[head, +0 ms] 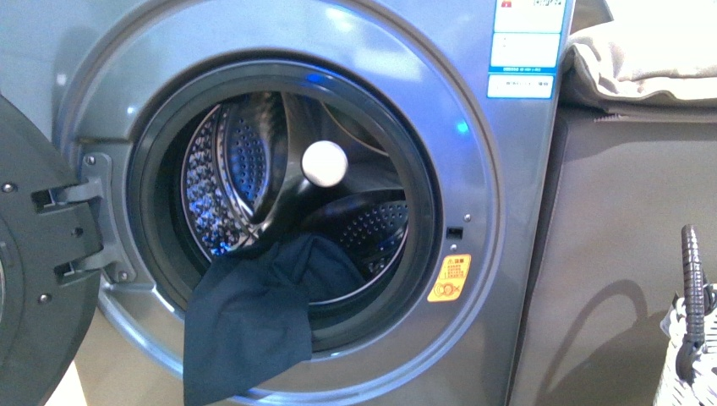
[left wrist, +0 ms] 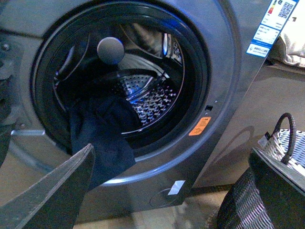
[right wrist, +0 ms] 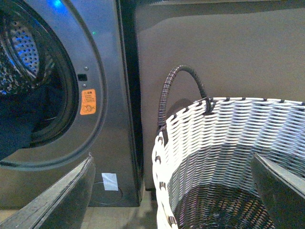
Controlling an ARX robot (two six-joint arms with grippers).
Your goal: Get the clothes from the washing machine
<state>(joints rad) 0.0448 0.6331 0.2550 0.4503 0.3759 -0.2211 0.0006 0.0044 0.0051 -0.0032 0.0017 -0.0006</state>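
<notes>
Left hand (left wrist: 171, 148) and right hand (right wrist: 171, 155) were held spread and empty; the clothes (head: 249, 326) were draped half out of the washing machine (head: 473, 279), none yet laid in the basket (right wrist: 228, 138).

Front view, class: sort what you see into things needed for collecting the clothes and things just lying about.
Job: dark garment hanging out of the drum; washing machine, door open; woven basket, probably for the clothes.
Lying about: beige folded cloth on the grey cabinet.
</notes>
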